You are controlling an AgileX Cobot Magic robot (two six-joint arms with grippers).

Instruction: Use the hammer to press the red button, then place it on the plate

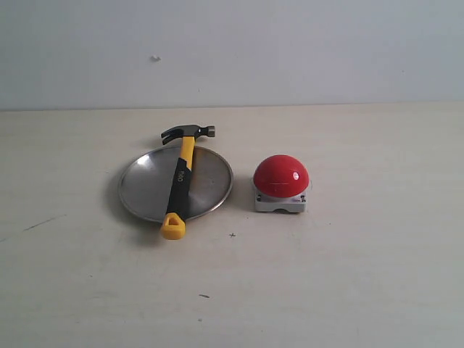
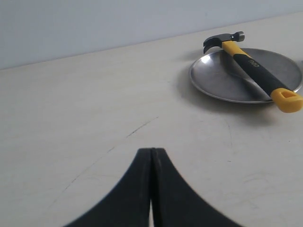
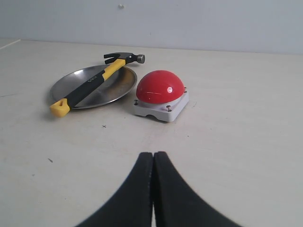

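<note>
The hammer [image 1: 179, 179] lies across the silver plate [image 1: 145, 185], its dark head past the far rim and its yellow looped end over the near rim. The red button [image 1: 280, 175] sits on its grey-white base just right of the plate. The left wrist view shows the hammer [image 2: 253, 66] on the plate [image 2: 218, 78], far from my left gripper [image 2: 151, 150], which is shut and empty. In the right wrist view the hammer [image 3: 90, 82], plate [image 3: 113, 87] and button [image 3: 160, 87] lie well beyond my right gripper [image 3: 154, 153], shut on nothing. Neither gripper shows in the exterior view.
A pale wooden table [image 1: 348, 275] carries everything, with a plain light wall [image 1: 290, 43] behind it. Faint scratches and small dark specks mark the tabletop.
</note>
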